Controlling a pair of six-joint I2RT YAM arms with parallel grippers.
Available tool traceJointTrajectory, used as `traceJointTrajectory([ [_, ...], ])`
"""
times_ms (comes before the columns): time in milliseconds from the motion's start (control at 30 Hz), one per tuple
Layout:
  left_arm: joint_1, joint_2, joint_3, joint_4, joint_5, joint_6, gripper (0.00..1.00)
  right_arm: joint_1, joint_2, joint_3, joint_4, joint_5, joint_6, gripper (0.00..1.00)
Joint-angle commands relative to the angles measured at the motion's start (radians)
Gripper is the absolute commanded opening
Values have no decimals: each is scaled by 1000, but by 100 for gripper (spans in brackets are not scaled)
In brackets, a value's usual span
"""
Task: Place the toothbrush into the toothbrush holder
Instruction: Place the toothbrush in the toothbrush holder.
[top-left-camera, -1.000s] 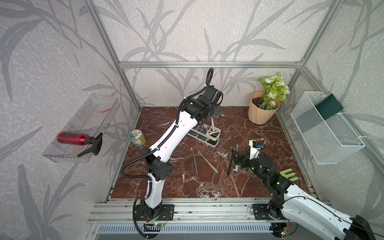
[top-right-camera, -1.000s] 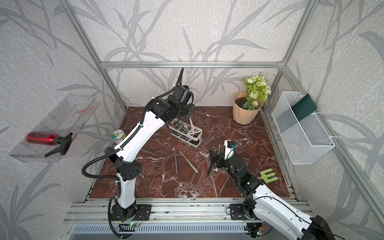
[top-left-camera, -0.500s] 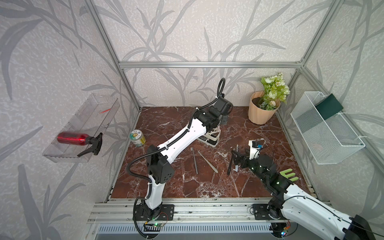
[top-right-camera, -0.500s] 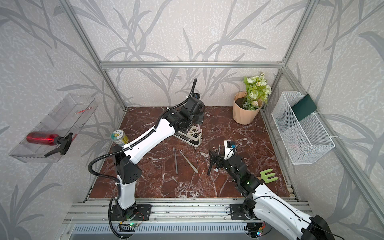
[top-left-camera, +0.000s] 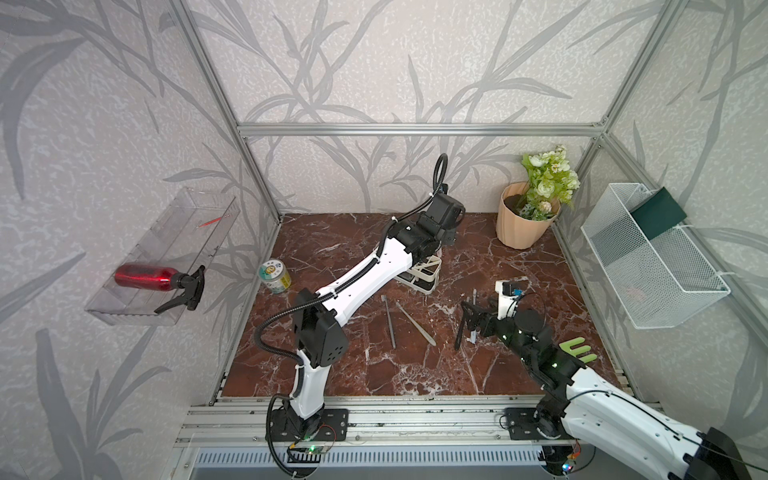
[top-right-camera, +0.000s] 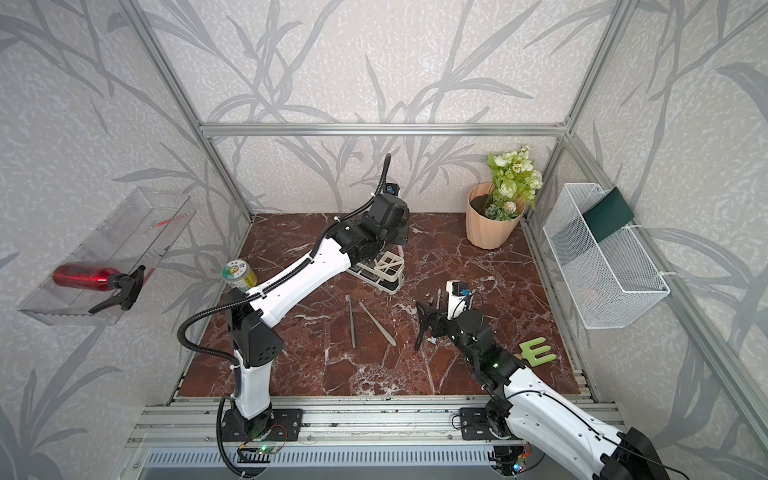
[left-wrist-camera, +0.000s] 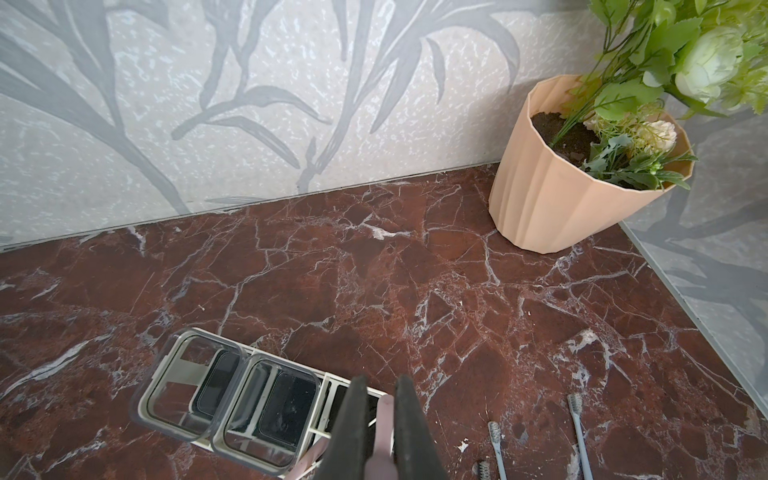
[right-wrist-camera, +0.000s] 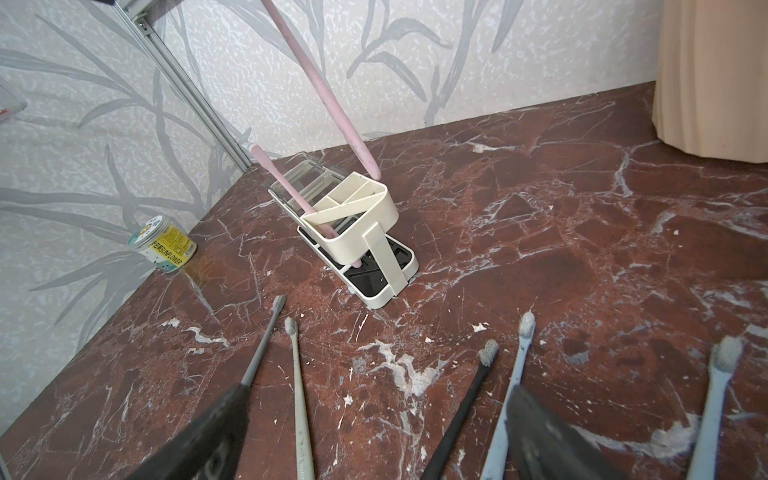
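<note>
Your left hand (left-wrist-camera: 382, 384) is clamped on a pink toothbrush (right-wrist-camera: 332, 104), which is held tilted. Directly beneath that hand sits the toothbrush holder (right-wrist-camera: 353, 232). The brush's lower end meets the rim of the slotted section (right-wrist-camera: 353, 195); inside or not, unclear. Your right hand (right-wrist-camera: 380, 397) is spread wide, gripping nothing, low over loose toothbrushes (right-wrist-camera: 297, 395) on the counter (right-wrist-camera: 540, 249).

The red-brown marble tabletop (top-left-camera: 478, 257) is carrying many items. The toothbrush holder (top-left-camera: 422, 274) is standing on it.

- Behind and right of the holder, a peach flower pot (top-left-camera: 521, 226) is standing.
- Left of the holder, a yellow-labelled jar (top-left-camera: 274, 276) is sitting.
- In front of the holder, a grey toothbrush (top-left-camera: 388, 322) and a beige toothbrush (top-left-camera: 415, 324) are lying flat.
- Front-right of the holder, a black toothbrush (right-wrist-camera: 461, 411), a pale blue toothbrush (right-wrist-camera: 518, 361) and a green E-shaped piece (top-left-camera: 577, 351) are lying.
</note>
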Motion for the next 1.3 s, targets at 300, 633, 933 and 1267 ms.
traceJointTrajectory([
  [300, 18, -24, -11, -26, -19, 8, 0, -4, 22, 3, 47, -27, 9, 96],
  [633, 26, -23, -64, -9, -14, -3, 0, -2, 28, 4, 50, -33, 7, 96],
  [933, 27, -15, -107, 13, -1, -21, 0, -3, 31, 6, 51, -38, 5, 96],
  [1267, 27, 8, -180, 57, 9, -61, 0, -3, 49, 12, 54, -52, 5, 96],
])
